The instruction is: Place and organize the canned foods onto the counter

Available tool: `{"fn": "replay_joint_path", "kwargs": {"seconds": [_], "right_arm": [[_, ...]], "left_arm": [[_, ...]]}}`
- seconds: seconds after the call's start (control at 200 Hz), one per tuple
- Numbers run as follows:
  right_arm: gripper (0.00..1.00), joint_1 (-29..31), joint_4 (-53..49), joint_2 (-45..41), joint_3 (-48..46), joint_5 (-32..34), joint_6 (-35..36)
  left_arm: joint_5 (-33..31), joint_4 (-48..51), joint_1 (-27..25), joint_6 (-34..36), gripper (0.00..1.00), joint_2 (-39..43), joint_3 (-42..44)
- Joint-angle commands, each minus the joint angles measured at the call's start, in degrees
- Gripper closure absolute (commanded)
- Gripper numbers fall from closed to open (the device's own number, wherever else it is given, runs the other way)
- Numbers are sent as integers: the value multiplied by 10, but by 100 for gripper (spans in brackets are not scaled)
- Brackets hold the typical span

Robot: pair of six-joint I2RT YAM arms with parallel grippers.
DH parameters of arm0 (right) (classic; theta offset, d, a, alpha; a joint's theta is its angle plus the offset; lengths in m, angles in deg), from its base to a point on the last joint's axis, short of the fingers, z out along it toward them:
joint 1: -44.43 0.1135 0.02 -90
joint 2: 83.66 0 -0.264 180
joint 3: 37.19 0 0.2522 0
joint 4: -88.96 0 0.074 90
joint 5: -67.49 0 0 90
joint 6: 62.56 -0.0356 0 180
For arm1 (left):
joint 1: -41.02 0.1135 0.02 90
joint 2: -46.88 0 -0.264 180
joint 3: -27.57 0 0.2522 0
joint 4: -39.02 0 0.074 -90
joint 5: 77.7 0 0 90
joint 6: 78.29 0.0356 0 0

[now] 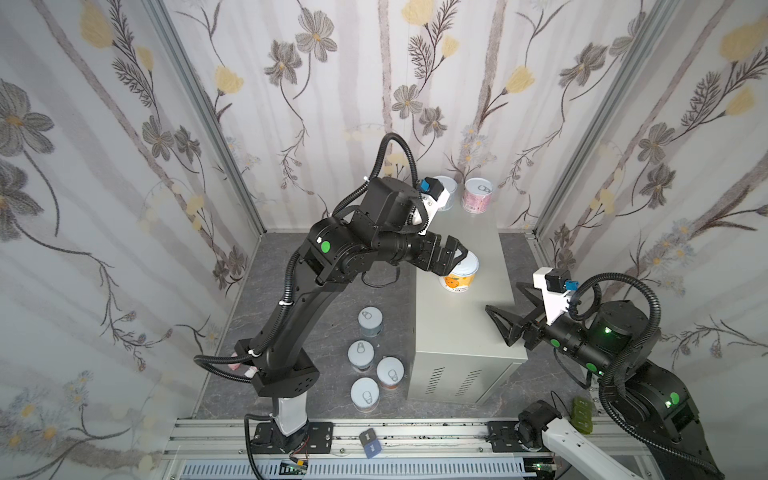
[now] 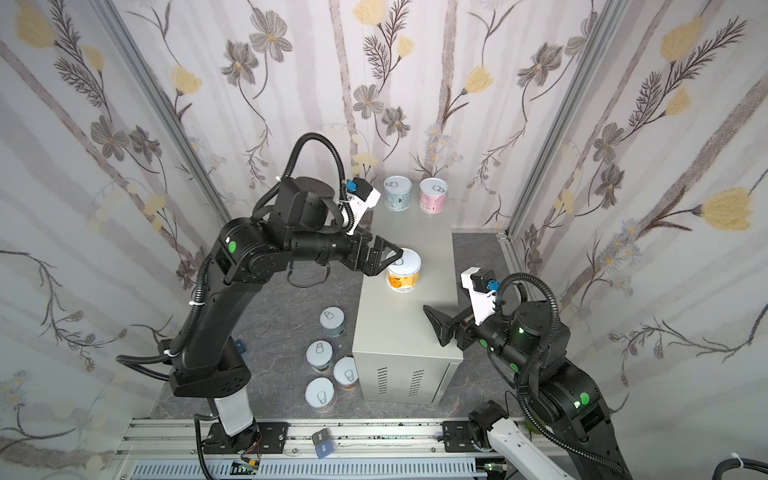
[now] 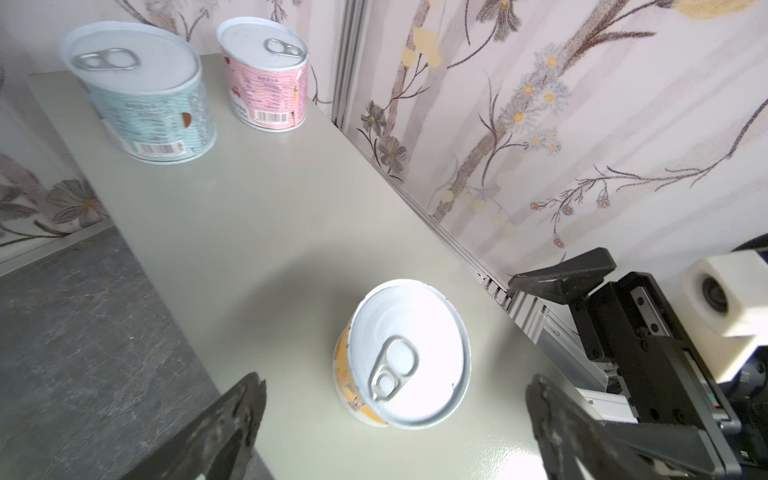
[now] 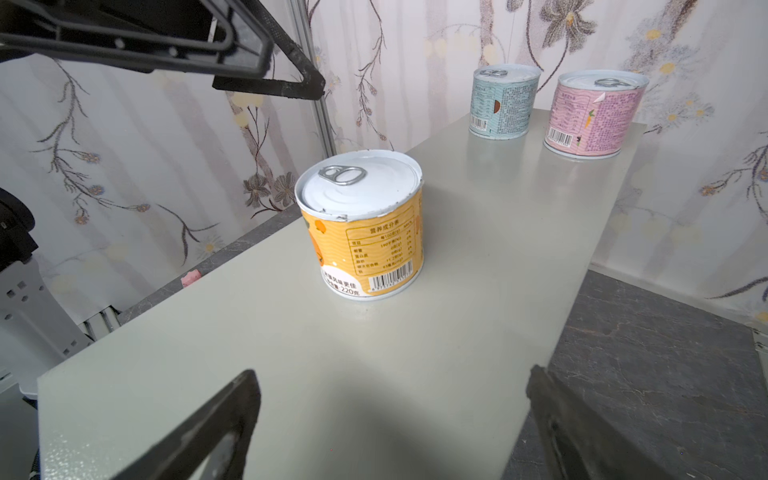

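Floor cans [image 1: 361, 356] in both top views, barcodes [image 4: 391, 274] in wrist views

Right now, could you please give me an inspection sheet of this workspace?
Surface: light-grey metal box counter, flat top, vent slots at its near end; dark grey marbled floor around it.
Job's things: orange-labelled can upright mid-counter; light-blue can and pink can side by side at the far end; four silver-lidded cans upright on the floor.
Clutter: small blue-grey block on the front rail; green object by the right arm.
Grippers: left gripper open, above the orange-labelled can, not touching; right gripper open, empty, over the counter's near end.
Cables: black corrugated cable looped above the left arm; none on the counter.
Surroundings: floral-papered walls on three sides.
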Motion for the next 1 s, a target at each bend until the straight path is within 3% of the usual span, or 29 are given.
{"fn": "replay_joint_path", "kwargs": {"seconds": [0.0,0.19,0.465,0.999], "right_arm": [[0,4,51,18,6,-19,-11],[0,26,69,35,25,-22,-6],[0,39,60,53,29,3,0],[0,77,148,106,-1,66,-51]], "left_arm": [[-4,-57,17,6,0,63,82],[14,-130,81,-17,0,198,272],[-3,-134,134,13,0,336,417],[78,-224,227,60,0,389,582]]}}
